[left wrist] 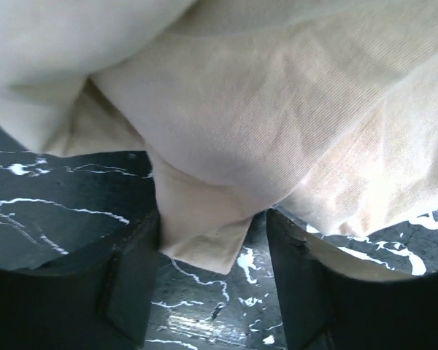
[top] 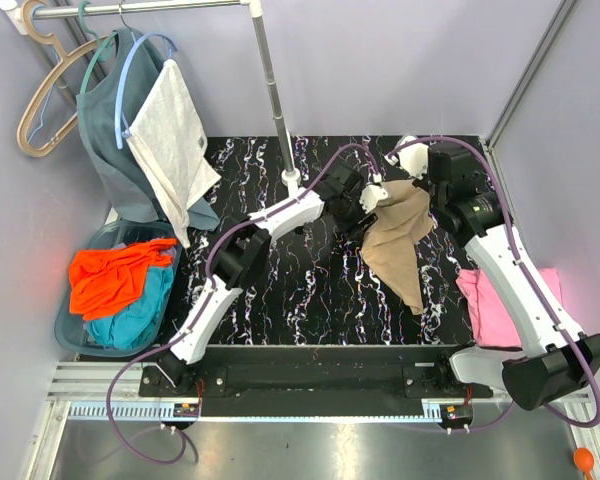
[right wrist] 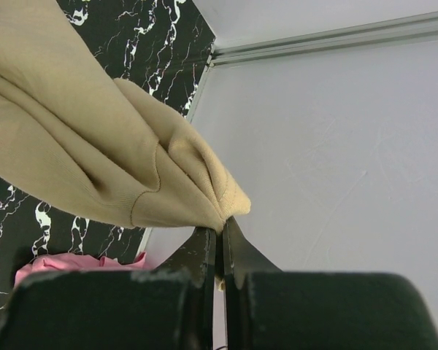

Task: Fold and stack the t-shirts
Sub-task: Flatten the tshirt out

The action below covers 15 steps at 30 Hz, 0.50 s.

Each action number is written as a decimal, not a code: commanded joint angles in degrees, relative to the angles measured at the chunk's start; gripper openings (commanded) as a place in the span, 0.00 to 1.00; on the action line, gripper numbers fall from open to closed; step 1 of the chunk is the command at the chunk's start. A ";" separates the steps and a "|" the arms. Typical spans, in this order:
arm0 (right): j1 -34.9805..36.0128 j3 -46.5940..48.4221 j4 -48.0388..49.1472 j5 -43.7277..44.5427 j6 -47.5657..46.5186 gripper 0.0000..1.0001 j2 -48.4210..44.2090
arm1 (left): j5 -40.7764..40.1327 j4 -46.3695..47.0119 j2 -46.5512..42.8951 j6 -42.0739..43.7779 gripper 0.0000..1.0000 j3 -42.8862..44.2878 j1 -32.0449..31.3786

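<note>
Gripping the tan t-shirt (right wrist: 95,146) by a bunched fold at its upper edge, the right end effector (right wrist: 220,235) is fully closed, with the cloth pinched between its fingertips. From this pinch point the tan t-shirt hangs down and narrows to a point that reaches the black marbled surface (top: 280,290).

The left end effector (left wrist: 212,244) is at the left side of the tan t-shirt, near its top. Its fingers (left wrist: 131,284) stand apart. A hemmed flap of the tan t-shirt hangs down into the gap between them. The flap lies close against one finger, and a strip of the surface shows between the flap and the other finger. The left wrist view does not show any clamping of the cloth.

The pink t-shirt (top: 495,305) lies to the right of the tan t-shirt, flat on the surface and partly covered by the right arm. In the right wrist view its edge shows just below the hanging tan cloth.

The orange t-shirt (top: 110,280) and the teal t-shirt (top: 135,315) are well apart from the tan t-shirt, far to its left. They lie crumpled together in a blue-grey basket (top: 70,335), orange on top.

A light grey shirt (top: 170,140) and a dark blue-grey shirt (top: 108,120) hang on hangers up and to the left of the tan t-shirt.
</note>
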 commanded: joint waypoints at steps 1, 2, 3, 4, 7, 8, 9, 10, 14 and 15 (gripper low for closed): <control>-0.32 0.79 1.36 0.18 -1.66 0.00 -2.12 | -1.80 -0.83 0.67 -0.65 0.56 3.36 -0.07; -0.32 1.23 1.36 0.18 -1.66 0.00 -2.12 | -1.71 -1.01 0.94 -0.65 0.54 3.45 -0.16; -0.32 1.41 1.27 0.18 -1.74 0.00 -2.20 | -1.71 -1.62 1.03 -0.48 0.52 3.89 -0.34; -0.32 1.58 1.19 0.27 -1.92 0.00 -2.29 | -2.15 -1.71 1.29 -0.13 0.48 3.98 -0.43; -0.32 1.50 0.84 0.36 -1.83 0.00 -2.73 | -2.33 -1.89 1.38 -0.12 0.41 4.15 -0.60; -0.32 1.41 0.92 0.44 -1.92 0.00 -2.99 | -2.41 -1.89 1.47 -0.12 0.37 4.33 -0.52; -0.32 1.24 0.75 0.44 -1.83 0.00 -3.08 | -2.59 -2.06 1.55 -0.21 0.33 4.42 -0.51; -0.32 1.23 0.66 0.44 -1.83 0.00 -3.26 | -2.85 -2.06 1.64 -0.56 0.31 4.50 -0.51; -0.32 1.32 -0.13 0.44 -1.22 0.00 -3.70 | -4.08 -2.15 2.08 -1.18 0.00 5.21 -0.52; -0.32 1.15 -0.31 0.53 -1.13 0.00 -3.70 | -4.61 -2.06 1.91 -1.00 0.00 5.12 -0.60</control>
